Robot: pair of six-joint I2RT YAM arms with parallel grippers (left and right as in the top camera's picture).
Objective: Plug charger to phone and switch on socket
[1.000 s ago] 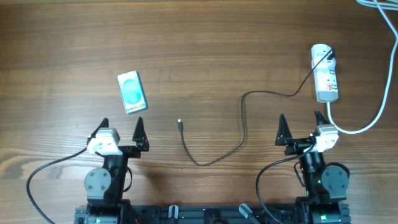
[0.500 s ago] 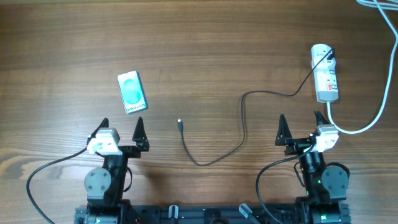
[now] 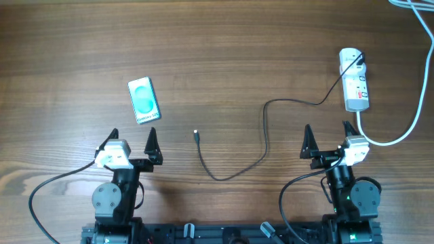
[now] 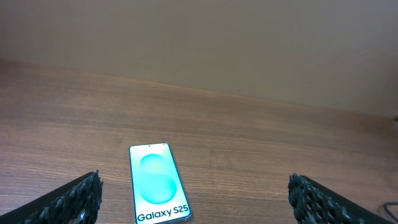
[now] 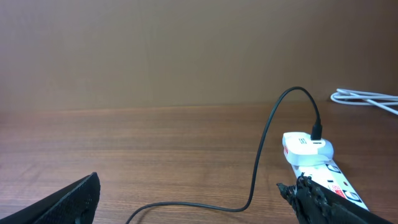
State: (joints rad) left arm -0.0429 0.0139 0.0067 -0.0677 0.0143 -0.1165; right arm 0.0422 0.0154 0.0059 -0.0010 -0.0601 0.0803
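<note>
The phone [image 3: 144, 100] lies flat at the left, cyan screen up; in the left wrist view [image 4: 158, 186] it reads "Galaxy S25". The charger cable [image 3: 266, 129] runs black from its plug in the socket [image 3: 354, 87] at the right, curving to its metal tip [image 3: 195, 135] near the table's middle. It also shows in the right wrist view [image 5: 261, 168], plugged into the socket [image 5: 311, 152]. My left gripper [image 3: 131, 144] is open and empty, just short of the phone. My right gripper [image 3: 328, 135] is open and empty, just short of the socket.
A thick white cord [image 3: 413, 115] loops from the socket's near end round to the far right corner; it also shows in the right wrist view [image 5: 367, 99]. The table is brown wood [image 3: 224, 54].
</note>
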